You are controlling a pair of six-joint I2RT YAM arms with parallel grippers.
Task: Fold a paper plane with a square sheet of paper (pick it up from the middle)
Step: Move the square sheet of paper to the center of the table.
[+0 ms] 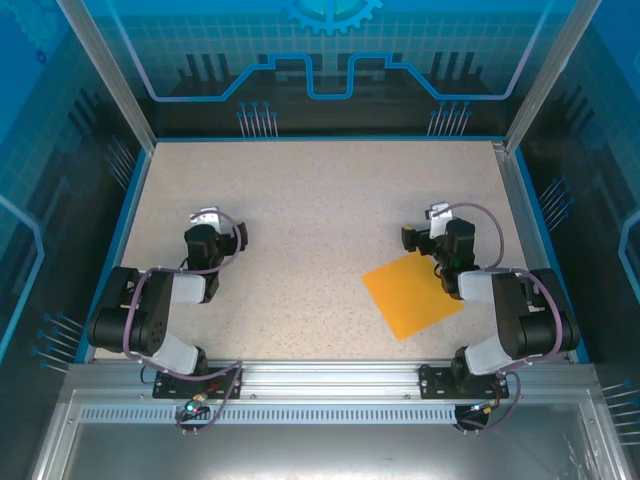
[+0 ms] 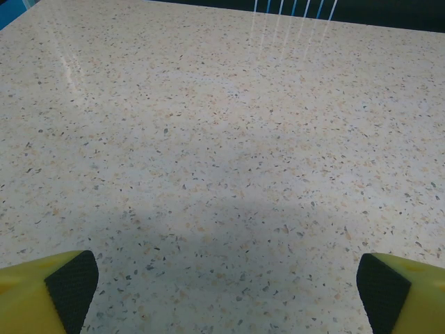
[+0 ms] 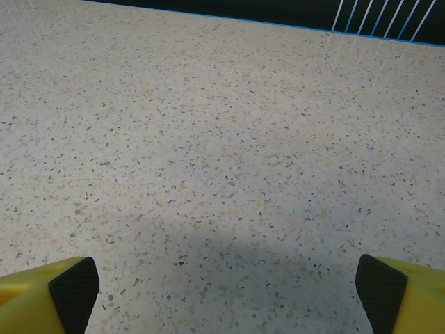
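The square sheet of paper (image 1: pixel 412 295) is lying flat on the speckled table (image 1: pixel 300 220), at about four o'clock from its middle, its twelve-o'clock corner hiding behind the right arm. The left gripper (image 2: pixel 226 291) and the right gripper (image 3: pixel 226 289) are hovering spread wide, holding nothing.

Speckled table (image 1: pixel 300 220) looks glossy; sheet of paper (image 1: pixel 410 297) perhaps matt, smooth.

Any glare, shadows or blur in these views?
Top external: even light, sharp, the square sheet of paper clearly visible. Left wrist: glare streaks on the table at upper left, soft shadow near the bottom. Right wrist: faint streaks top right, soft shadow low.
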